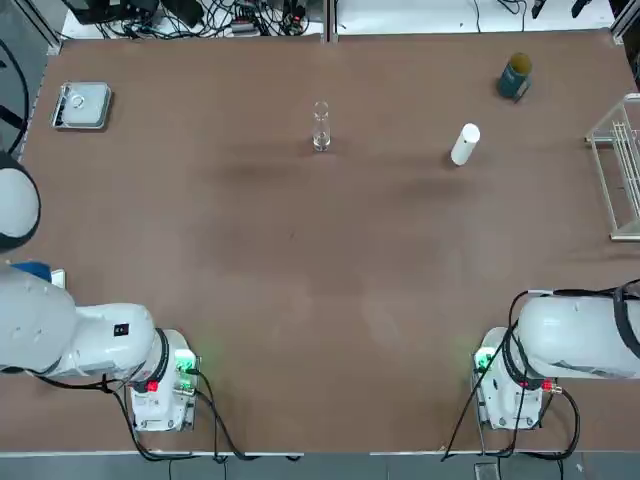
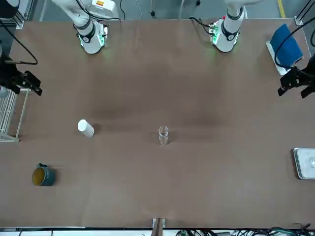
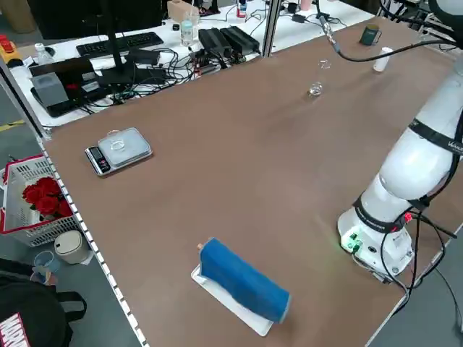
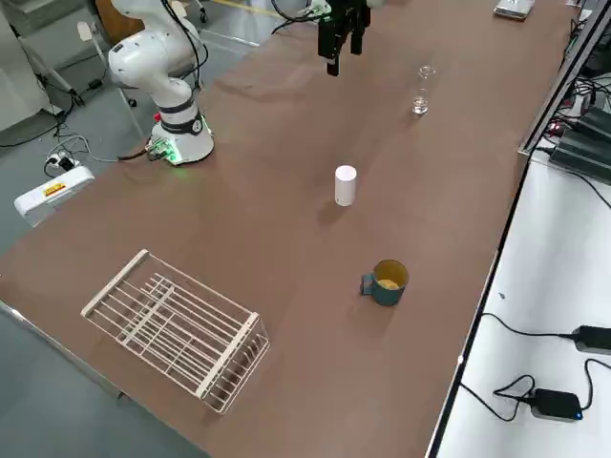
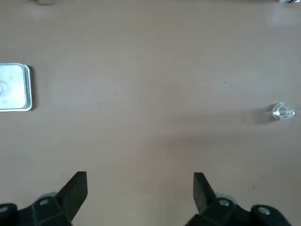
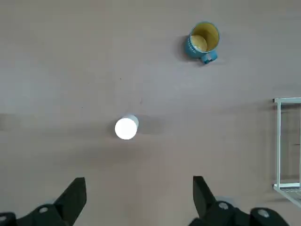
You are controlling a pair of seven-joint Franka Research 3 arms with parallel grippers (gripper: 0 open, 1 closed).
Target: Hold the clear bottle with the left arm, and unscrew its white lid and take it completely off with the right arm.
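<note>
Nearest the robot, the bases of the left arm (image 1: 100, 345) and the right arm (image 1: 570, 335) are standing at the near edge of the tabletop (image 1: 300, 300). Toward the robot's left side, a blue bundle (image 3: 242, 278) is lying on a white tray (image 3: 221, 295). Over the left part of the tabletop, the left tool (image 5: 140, 176) is hovering with its two fingers wide apart, and nothing is sitting between them. Across on the right side, the right tool (image 6: 140, 179) is hanging above the surface in the same way, its fingers well apart and gripping nothing. Below it, a white wire rack (image 4: 177, 329) is resting near the right edge. Farther out, the white lid (image 1: 465, 144) is standing upright on its own, right of the middle. Well apart from it, to its left, the clear bottle (image 1: 321, 130) is standing upright and uncapped, neither tool touching it. Out toward the far left, a flat silver scale (image 3: 119, 150) is lying on the tabletop. Beyond the lid, toward the far right, a teal mug (image 4: 386, 283) with a yellowish inside is standing with its opening upward. Past the far edge, black cables (image 1: 235, 20) are lying tangled on a white desk (image 1: 400, 17).
</note>
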